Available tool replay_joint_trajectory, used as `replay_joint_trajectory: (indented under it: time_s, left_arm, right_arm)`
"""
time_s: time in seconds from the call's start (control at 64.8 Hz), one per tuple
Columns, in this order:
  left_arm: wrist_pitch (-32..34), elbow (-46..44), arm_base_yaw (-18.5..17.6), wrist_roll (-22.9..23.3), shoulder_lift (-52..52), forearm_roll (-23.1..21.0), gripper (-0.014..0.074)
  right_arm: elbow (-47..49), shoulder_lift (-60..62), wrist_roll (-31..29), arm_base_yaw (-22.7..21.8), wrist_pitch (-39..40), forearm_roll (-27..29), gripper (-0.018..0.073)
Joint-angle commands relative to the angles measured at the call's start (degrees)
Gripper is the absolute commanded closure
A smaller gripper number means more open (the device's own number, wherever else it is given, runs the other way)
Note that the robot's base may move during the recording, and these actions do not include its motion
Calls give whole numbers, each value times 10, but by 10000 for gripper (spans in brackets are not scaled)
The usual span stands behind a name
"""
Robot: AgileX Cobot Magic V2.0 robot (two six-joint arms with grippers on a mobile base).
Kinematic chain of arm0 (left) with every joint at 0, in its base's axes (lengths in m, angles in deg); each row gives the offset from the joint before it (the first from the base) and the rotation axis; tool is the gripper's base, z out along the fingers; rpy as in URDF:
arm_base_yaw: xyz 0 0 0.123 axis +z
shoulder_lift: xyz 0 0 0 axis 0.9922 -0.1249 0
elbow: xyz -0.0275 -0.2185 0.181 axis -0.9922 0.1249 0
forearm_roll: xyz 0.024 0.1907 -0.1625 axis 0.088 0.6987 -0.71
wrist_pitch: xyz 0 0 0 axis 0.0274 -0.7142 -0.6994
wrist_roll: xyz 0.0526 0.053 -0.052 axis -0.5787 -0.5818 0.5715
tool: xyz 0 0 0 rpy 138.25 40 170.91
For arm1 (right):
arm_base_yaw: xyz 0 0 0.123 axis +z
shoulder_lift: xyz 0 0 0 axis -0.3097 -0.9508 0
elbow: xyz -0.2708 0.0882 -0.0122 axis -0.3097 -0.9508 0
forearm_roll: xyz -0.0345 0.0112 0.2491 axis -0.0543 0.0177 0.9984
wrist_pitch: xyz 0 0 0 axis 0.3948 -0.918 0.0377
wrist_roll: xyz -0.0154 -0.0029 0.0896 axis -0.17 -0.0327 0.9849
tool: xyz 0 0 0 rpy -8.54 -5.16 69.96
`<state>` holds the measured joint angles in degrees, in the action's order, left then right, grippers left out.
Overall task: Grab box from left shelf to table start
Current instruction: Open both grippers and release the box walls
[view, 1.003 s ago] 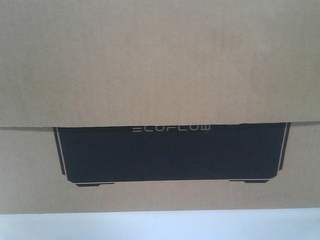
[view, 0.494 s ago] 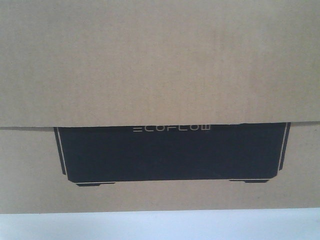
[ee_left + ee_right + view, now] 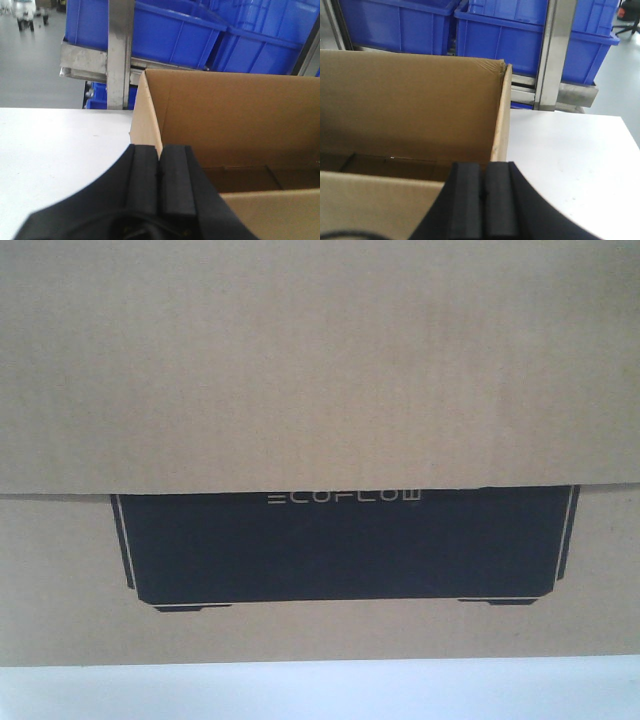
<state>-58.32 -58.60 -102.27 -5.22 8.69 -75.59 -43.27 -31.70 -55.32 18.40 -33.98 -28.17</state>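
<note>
The box (image 3: 320, 370), brown cardboard with a black ECOFLOW panel, fills the front view and rests on the white table (image 3: 320, 695). In the left wrist view my left gripper (image 3: 160, 150) is shut on the box's left wall (image 3: 149, 115), whose edge runs down between the pads. The open top of the box (image 3: 235, 115) lies to its right. In the right wrist view my right gripper (image 3: 484, 167) is shut at the box's right wall (image 3: 502, 115), pads pressed together at its top edge. The left shelf (image 3: 120, 50), a steel rack, stands behind the box.
Blue plastic bins (image 3: 175, 30) sit on the steel rack just behind the table (image 3: 60, 145). More bins (image 3: 495, 35) and a steel post (image 3: 555, 55) show in the right wrist view. White tabletop (image 3: 570, 150) extends on both sides of the box.
</note>
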Motion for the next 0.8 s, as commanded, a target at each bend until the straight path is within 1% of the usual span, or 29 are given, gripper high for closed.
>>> replay_joint_trajectory:
  time_s: [0.0, 0.062, 0.139, 0.247, 0.386, 0.787]
  left_arm:
    - [99, 53, -5, 1, 45, 4, 691]
    - [130, 101, -5, 1, 75, 11, 691]
    - [163, 149, -5, 1, 105, 30, 691]
    - [179, 194, -5, 1, 126, 38, 691]
    - [179, 203, -5, 1, 130, 38, 691]
    - [179, 203, -5, 1, 130, 38, 691]
  right_arm:
    - [-24, 46, -6, 0, 70, -1, 504]
    - [-58, 82, -6, 0, 81, -1, 504]
    - [-92, 121, -6, 0, 95, -1, 504]
    - [-134, 166, -6, 0, 114, -1, 504]
    - [-159, 186, -6, 0, 108, -1, 504]
    - [-159, 185, -6, 0, 97, 0, 504]
